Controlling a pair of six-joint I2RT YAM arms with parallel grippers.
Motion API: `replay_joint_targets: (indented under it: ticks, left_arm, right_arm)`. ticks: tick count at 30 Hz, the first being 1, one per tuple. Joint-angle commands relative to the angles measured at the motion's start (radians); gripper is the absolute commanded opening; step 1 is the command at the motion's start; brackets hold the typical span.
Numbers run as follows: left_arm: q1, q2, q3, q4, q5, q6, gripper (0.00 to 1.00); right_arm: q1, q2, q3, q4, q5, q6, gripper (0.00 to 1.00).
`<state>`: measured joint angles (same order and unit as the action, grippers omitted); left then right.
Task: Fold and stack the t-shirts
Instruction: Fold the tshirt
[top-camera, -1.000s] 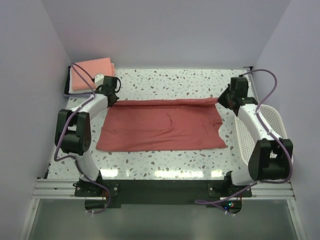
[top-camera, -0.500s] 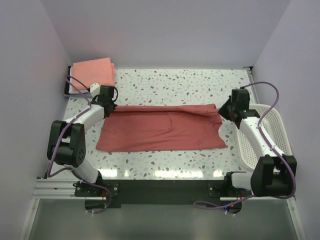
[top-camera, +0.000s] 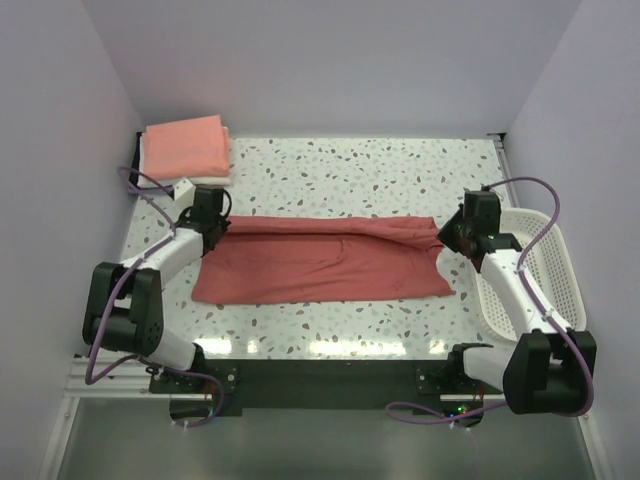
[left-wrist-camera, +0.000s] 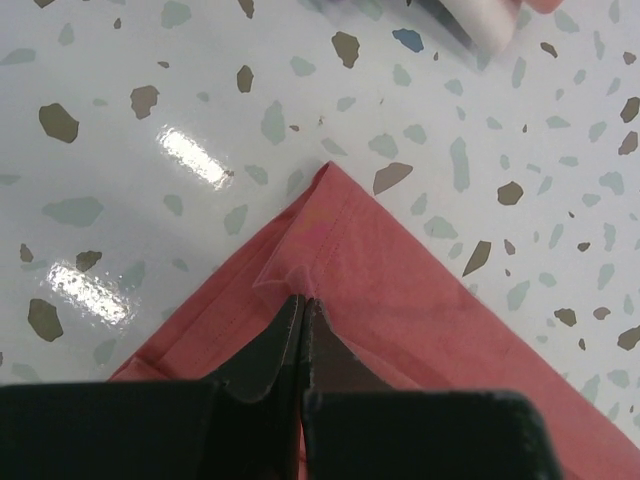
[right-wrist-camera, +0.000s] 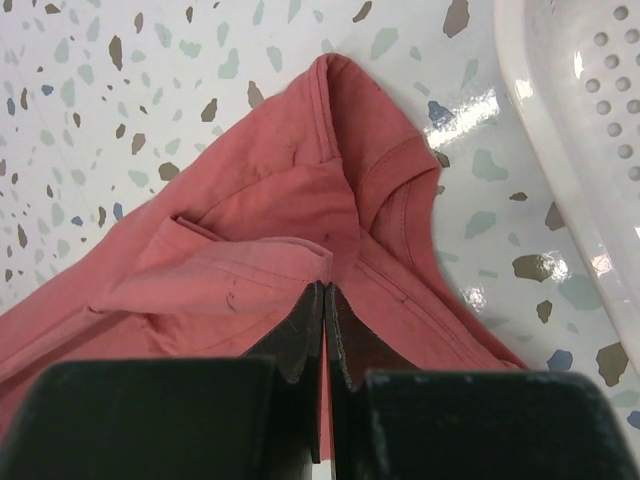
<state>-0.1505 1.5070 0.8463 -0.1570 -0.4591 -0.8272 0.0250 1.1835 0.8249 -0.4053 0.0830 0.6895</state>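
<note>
Well, nearest to me the dusty-red t-shirt (top-camera: 325, 262) lies spread sideways across the speckled counter (top-camera: 340, 165), its long near edge flat and straight. The neck end points toward the right arm and the hem end toward the left. Along its far side a band of cloth is doubled over onto the body of the shirt.

At the far-left corner of the shirt, the left pincer (left-wrist-camera: 301, 305) is pressed together on the hem just inside the corner. The stitched corner itself lies against the counter just past the tips. Across from it, the right pincer (right-wrist-camera: 324, 292) is pinched on a folded flap of the same shirt beside the neck opening, with the ribbed collar curving away beyond its tips.

A white lattice basket (top-camera: 562, 285) stands at the counter's right edge, just beside the shirt's neck end, partly under the right arm.

Farther back, in the far-left corner and well apart from the red shirt, a folded salmon-pink t-shirt (top-camera: 185, 147) sits on top of a folded white t-shirt (top-camera: 205, 180), of which only the near edge shows.
</note>
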Motion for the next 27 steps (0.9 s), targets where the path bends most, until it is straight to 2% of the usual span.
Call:
replay_joint_targets:
  ticks: [1, 14, 27]
  left_arm:
    - [0.012, -0.057, -0.047, 0.071, -0.029, -0.024, 0.00]
    - [0.012, -0.126, -0.139, 0.093, -0.026, -0.036, 0.00]
    - [0.014, -0.191, -0.216, 0.119, -0.044, -0.039, 0.00]
  right_arm:
    - [-0.005, -0.036, -0.017, -0.006, 0.001, 0.004, 0.00]
    - [-0.004, -0.081, -0.046, -0.020, -0.008, -0.005, 0.00]
    - [-0.005, -0.142, -0.174, 0.013, -0.048, 0.016, 0.00]
